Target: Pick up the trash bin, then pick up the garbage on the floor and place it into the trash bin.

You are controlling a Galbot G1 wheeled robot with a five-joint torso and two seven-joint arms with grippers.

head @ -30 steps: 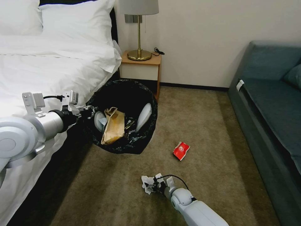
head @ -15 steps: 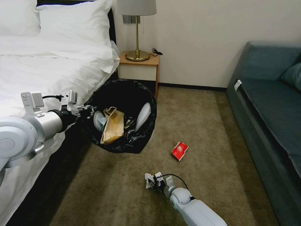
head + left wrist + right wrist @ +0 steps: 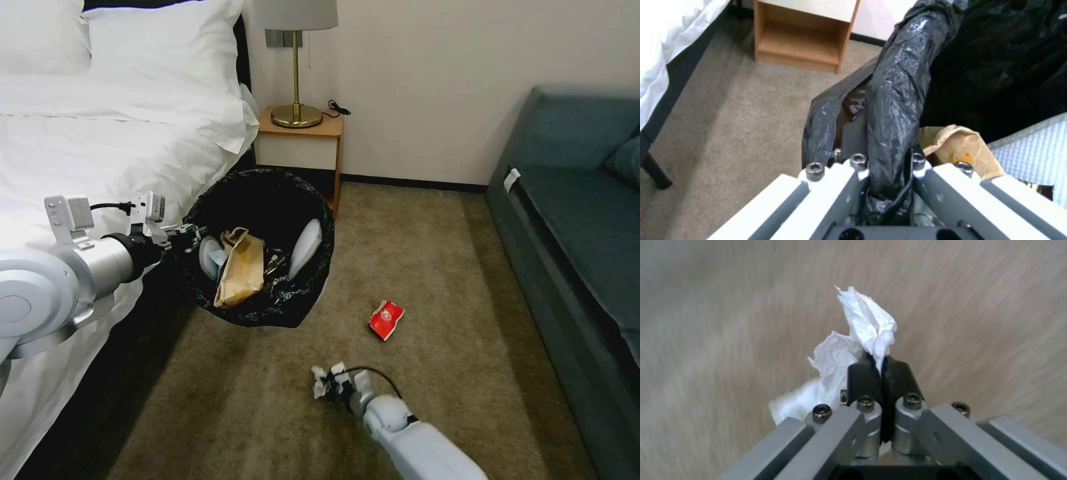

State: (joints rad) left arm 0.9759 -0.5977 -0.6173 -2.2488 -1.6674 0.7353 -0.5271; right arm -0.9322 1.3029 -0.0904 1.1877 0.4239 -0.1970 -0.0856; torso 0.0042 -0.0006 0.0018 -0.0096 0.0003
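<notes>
The trash bin (image 3: 263,247) is already off the floor (image 3: 413,253). The left gripper (image 3: 190,239) holds it up beside the bed (image 3: 100,147), tilted so that its mouth faces the room. In the left wrist view the two jaws are pressed together on the bin's rim, with the black bag (image 3: 893,110) squeezed between them.

A good part of the garbage is already inside the bin: a brown paper bag (image 3: 240,270), two white slippers (image 3: 305,248) standing against the inner wall, and some small shiny pieces that I cannot identify.

The right gripper (image 3: 328,385) is low over the carpet, nearer to the robot than the bin and well apart from it. Its black fingertips (image 3: 867,376) are closed tight on a crumpled white tissue (image 3: 862,330), which sticks out above and to the side of them. The tissue hangs free from the gripper, so I judge it is lifted clear of the carpet, but it is not yet over the bin.

One red packet (image 3: 385,319) lies on the carpet between the bin and the sofa (image 3: 580,220), touched by nothing. On the carpet visible here I find no other litter.

So, in my judgement, the task is mostly done: the bin is picked up, the tissue must go in, and the red packet remains.
</notes>
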